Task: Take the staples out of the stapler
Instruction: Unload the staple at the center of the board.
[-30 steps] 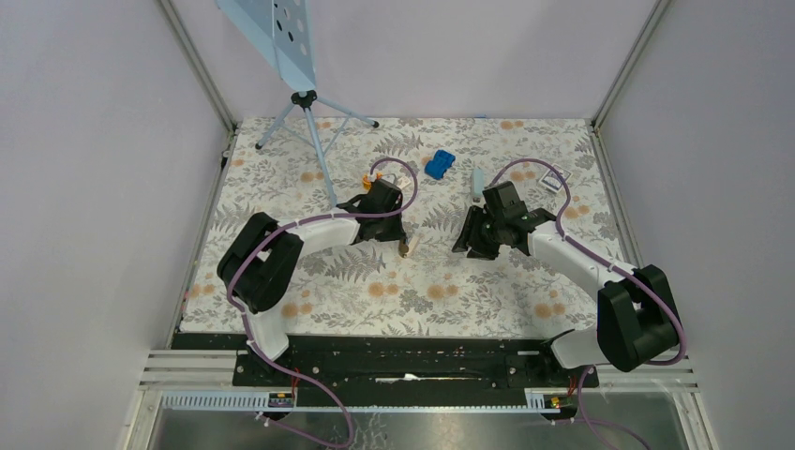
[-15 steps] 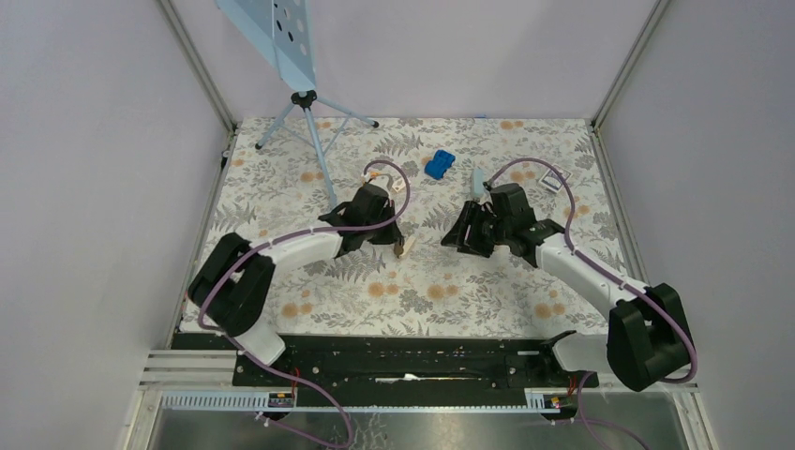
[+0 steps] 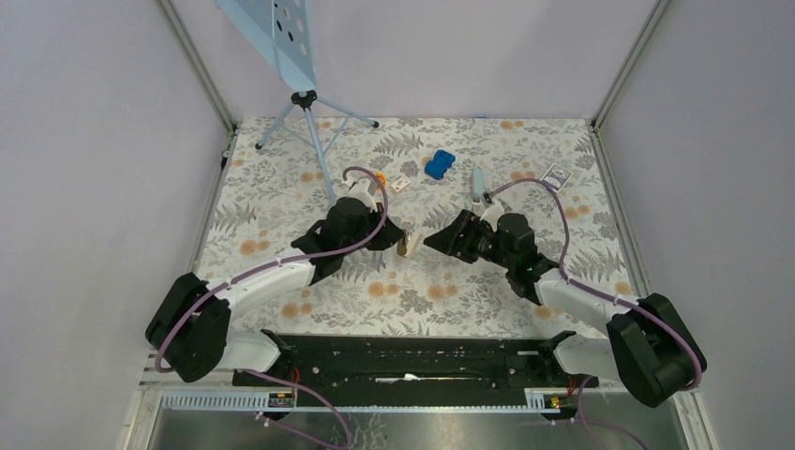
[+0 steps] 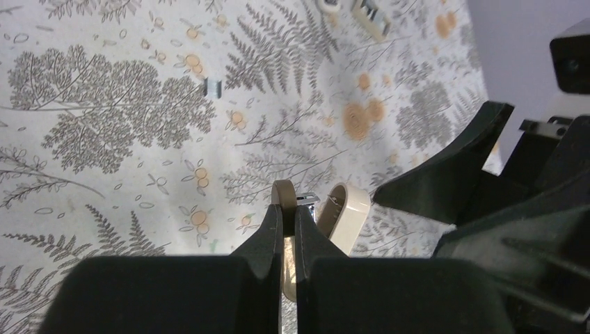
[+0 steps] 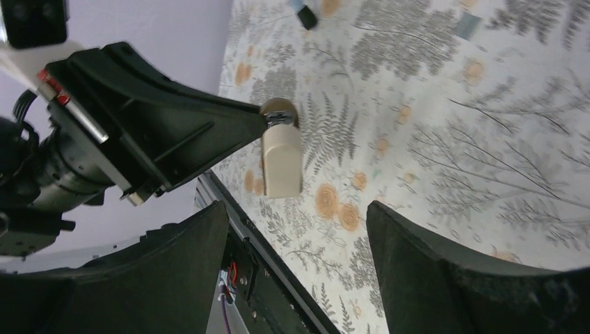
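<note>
While the fern-patterned counter [image 3: 281, 187] lies under both arms, what matters happens above its middle. There the left gripper [image 4: 289, 229] is clamped tight on the brown end of the small stapler [image 5: 281, 163], seemingly holding it clear of the cloth. The right gripper [image 5: 298, 207] faces it with fingers spread wide and nothing between them. From the right gripper the stapler lies straight ahead and close. Its beige arm runs lengthwise down the line of the gap, with the free end pointing back at that gripper and the clamped end beyond. A sliver of bright metal shows where the beige arm meets the brown end. Being the only free gripper and just beside the stapler, the right one looks best placed to go forward along that axis and close across the beige arm. The staples [image 4: 212, 86], as I take the tiny silvery-grey strip to be, lie flat on the counter well ahead of the left gripper, towards the left in its wrist view and apart from both grippers. Whether more sit inside the stapler cannot be told.
</note>
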`<state>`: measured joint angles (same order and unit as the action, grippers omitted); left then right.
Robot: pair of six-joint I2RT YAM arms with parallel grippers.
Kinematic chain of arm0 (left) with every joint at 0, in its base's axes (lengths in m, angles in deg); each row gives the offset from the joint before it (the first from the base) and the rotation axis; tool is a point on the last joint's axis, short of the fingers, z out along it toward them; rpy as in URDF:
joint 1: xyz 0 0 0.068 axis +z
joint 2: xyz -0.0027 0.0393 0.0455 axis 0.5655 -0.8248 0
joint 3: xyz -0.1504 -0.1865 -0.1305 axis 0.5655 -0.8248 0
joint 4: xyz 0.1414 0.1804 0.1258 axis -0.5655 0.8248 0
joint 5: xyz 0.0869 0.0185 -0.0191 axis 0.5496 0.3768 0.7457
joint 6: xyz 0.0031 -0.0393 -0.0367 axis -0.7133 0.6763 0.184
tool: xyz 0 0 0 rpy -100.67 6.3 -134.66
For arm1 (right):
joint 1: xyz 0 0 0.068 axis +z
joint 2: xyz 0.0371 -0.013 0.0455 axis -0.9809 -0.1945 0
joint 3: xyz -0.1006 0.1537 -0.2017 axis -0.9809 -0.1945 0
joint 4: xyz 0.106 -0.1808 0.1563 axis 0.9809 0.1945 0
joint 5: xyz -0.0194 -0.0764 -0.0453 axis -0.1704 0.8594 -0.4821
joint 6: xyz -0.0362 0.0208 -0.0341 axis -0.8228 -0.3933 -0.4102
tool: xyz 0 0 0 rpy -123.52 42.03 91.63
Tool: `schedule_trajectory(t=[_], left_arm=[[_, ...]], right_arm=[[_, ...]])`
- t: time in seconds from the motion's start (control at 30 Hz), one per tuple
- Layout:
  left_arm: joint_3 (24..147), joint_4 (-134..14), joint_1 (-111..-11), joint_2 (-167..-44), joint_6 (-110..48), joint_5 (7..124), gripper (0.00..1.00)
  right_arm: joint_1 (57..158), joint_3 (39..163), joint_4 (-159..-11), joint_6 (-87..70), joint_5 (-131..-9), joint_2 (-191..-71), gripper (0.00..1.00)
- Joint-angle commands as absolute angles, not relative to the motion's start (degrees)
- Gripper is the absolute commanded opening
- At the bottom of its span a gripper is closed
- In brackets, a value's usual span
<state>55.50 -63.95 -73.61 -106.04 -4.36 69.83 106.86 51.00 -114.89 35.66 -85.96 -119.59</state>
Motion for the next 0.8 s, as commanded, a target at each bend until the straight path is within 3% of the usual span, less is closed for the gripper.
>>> schedule_trajectory(t=[0.0, 0.53, 0.77], left_arm=[[55.6, -70.3, -73.7, -103.1, -1.0, 69.4, 0.0], [54.4, -70.0, -73.8, -98.9, 0.6, 68.7, 0.0], [53.4, -70.3, -73.8, -97.8, 1.4, 68.5, 0.0]], right_arm=[[112.2, 51.6, -126.7, 32.3, -81.0, -117.7, 0.8], [118.0, 54.7, -130.8, 30.9, -72.9, -125.2, 0.69], [119.6, 55.2, -133.8, 31.8, -73.2, -127.9, 0.55]])
